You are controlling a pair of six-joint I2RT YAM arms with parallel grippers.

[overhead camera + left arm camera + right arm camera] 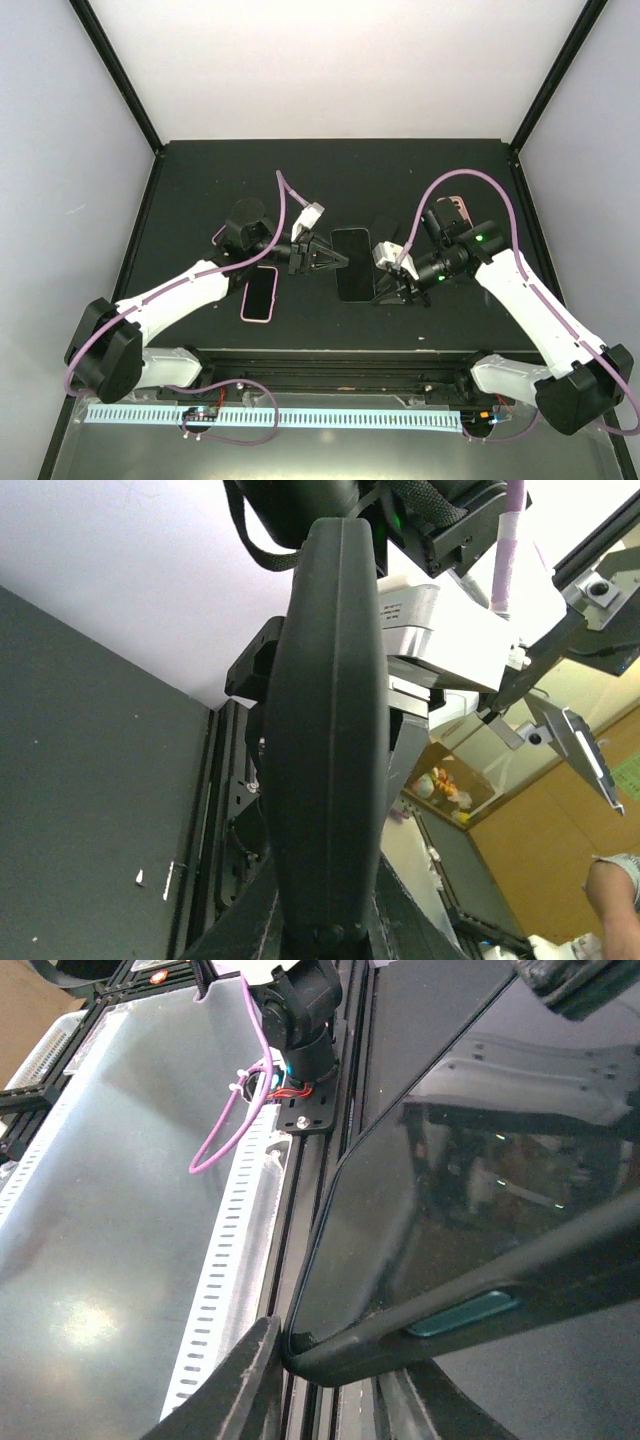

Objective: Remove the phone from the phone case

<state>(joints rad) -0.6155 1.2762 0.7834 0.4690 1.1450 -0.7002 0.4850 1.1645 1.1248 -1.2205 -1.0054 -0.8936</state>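
The phone (pixel 352 255) with its dark screen up is lifted off the black table (pixel 200 190) between both arms, in a black phone case (pixel 330 730). My left gripper (pixel 335 258) is shut on the case's left edge. In the left wrist view the case runs edge-on up from between the fingers of that gripper (pixel 330 930). My right gripper (pixel 388 283) holds the near right corner. In the right wrist view the glossy screen (pixel 420 1200) sits above the case's side rim (pixel 460 1312) with its teal button. That corner lies pinched between the fingers of the right gripper (pixel 335 1390).
A pink-cased phone (pixel 259 294) lies flat on the table near the left arm. A second pink phone (pixel 460 208) shows behind the right arm, with a dark flat item (pixel 386 230) beside it. A white slotted strip (pixel 280 415) runs along the table's near edge.
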